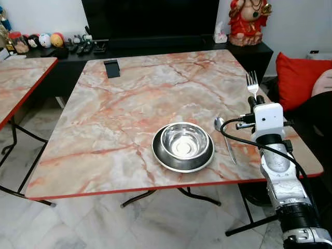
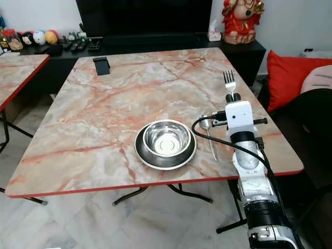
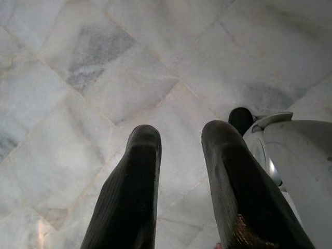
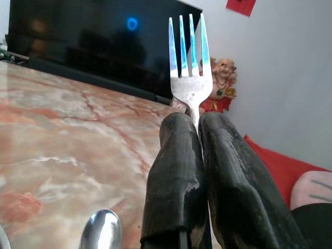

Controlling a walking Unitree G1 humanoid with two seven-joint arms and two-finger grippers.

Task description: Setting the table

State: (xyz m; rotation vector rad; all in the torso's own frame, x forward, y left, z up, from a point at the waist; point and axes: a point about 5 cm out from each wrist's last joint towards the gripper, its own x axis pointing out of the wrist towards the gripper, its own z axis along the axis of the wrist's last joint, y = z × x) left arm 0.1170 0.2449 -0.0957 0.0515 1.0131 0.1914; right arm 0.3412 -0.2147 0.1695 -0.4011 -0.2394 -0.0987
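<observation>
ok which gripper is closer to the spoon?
Right. The right gripper holds the fork above the table, just beside the spoon. The left gripper hangs over the floor, away from it.

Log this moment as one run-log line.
right gripper: shut on fork, tines up, over table right side | spoon: on table beside bowl in plate | left gripper: open, moving over floor

A square folding table with a pink-and-orange marble-patterned top [image 1: 129, 114] stands on a pale grey marble-tiled floor [image 1: 104, 223]. A second matching table [image 1: 21, 78] sits to its left. Behind, a low black cabinet [image 1: 155, 46] carries a large dark television screen [image 1: 150, 18] against a white wall [image 1: 301, 26]. A red cushion [image 1: 298, 78] lies to the right.
</observation>
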